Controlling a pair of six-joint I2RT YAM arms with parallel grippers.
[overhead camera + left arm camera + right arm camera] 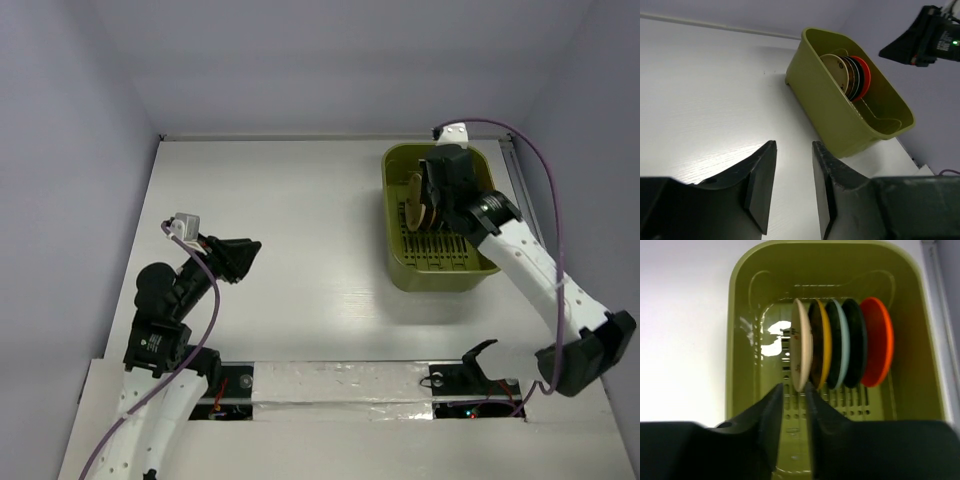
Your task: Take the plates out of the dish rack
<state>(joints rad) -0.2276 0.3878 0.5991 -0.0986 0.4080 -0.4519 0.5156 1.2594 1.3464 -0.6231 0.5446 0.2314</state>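
The olive-green dish rack (440,278) stands at the far right of the table. The plates stand on edge in its slots, side by side: beige (802,345), amber-yellow (826,340), teal-blue (843,340), dark green and orange-red (879,340). My right gripper (793,386) hovers above the rack, narrowly open, its tips well above the plates. The rack floor shows between its fingers. My left gripper (793,145) hovers over bare table at the left, pointed at the rack (830,110). It is narrowly open and holds nothing.
The white table (300,220) is walled in by grey panels at the back and both sides. A metal rail (520,175) runs along the right edge beside the rack. Taped strips and the arm bases line the near edge.
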